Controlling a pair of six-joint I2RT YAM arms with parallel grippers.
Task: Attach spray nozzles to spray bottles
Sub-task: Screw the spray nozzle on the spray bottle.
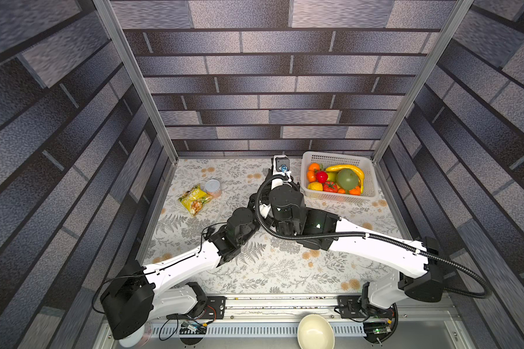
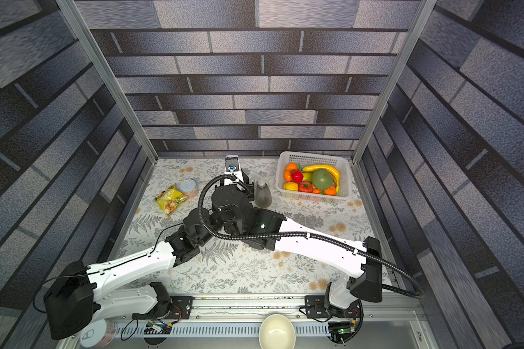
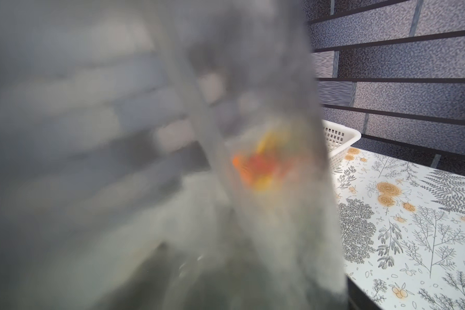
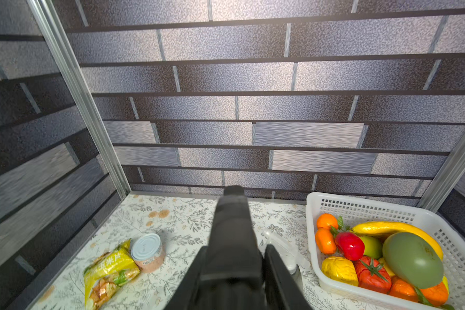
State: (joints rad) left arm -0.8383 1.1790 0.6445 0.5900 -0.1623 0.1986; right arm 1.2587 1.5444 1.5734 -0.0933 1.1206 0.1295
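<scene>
Fingers [image 4: 279, 276] of the right gripper [image 4: 236, 249] flank the black spray nozzle [image 4: 232, 228], one on each side. A sliver of tablecloth shows between the nozzle and one finger, so I cannot tell whether they pinch it or stand just clear.

Left gripper: hidden under the right arm in both top views, but going by its own wrist view it is most likely closed on something, jaws still wide. That wrist view is filled by a blurred grey spray bottle [image 3: 226, 174], very close to the lens. Judged to be held by the left arm beneath the nozzle, near the middle of the table's far edge. Neck and collar unseen.

Risks, judged:
- If the collar is not yet threaded, parting fingers would let the nozzle tilt or drop from the neck.
- A weak left hold would let the bottle turn with the nozzle.
- The second bottle [image 2: 263, 195], white nozzle [image 4: 278, 243] already on, stands on the table, well below the right fingers. It lies left of the fruit basket [image 2: 315, 157] in the far right corner, so a low sideways swing could topple it.
</scene>
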